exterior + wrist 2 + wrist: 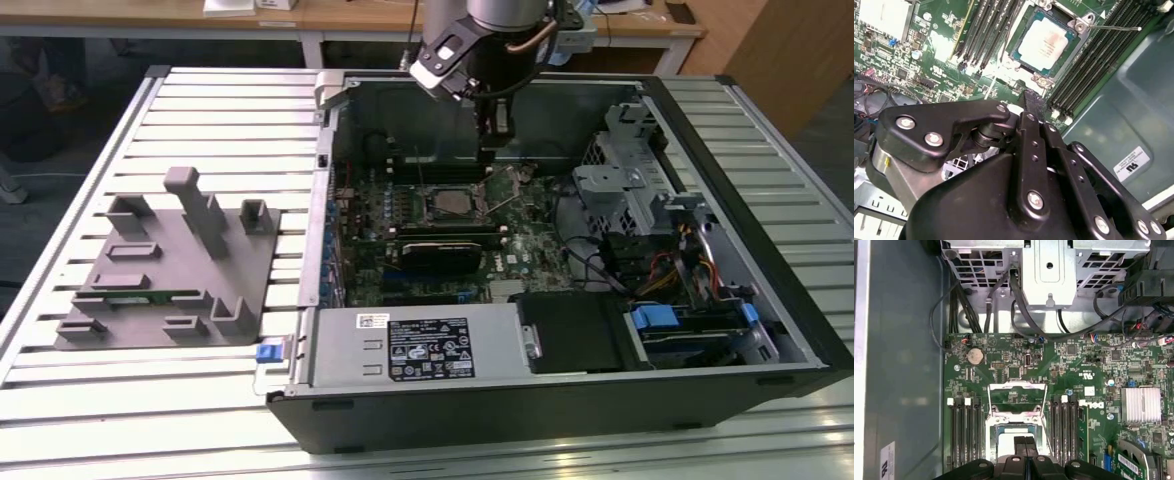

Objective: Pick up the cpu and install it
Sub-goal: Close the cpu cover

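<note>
The cpu (1046, 40), a small square chip with a pale silver top, lies flat in its socket on the green motherboard (527, 215) inside the open computer case. It is also in the exterior view (447, 205) and partly behind the fingertips in the first wrist view (1013, 431). My gripper (490, 152) hangs well above the board, roughly over the socket. Its two black fingertips (1019, 446) are pressed together with nothing between them, so it is shut. The socket's metal hold-down frame (1016, 400) stands flipped open.
A grey plastic tray (174, 260) with upright posts and a thin green strip (140, 295) lies on the slatted table at the exterior view's left. Inside the case are memory slots (965, 432), a black ridged block (447, 250), a metal drive cage (627, 170), cables and the power supply (414, 345).
</note>
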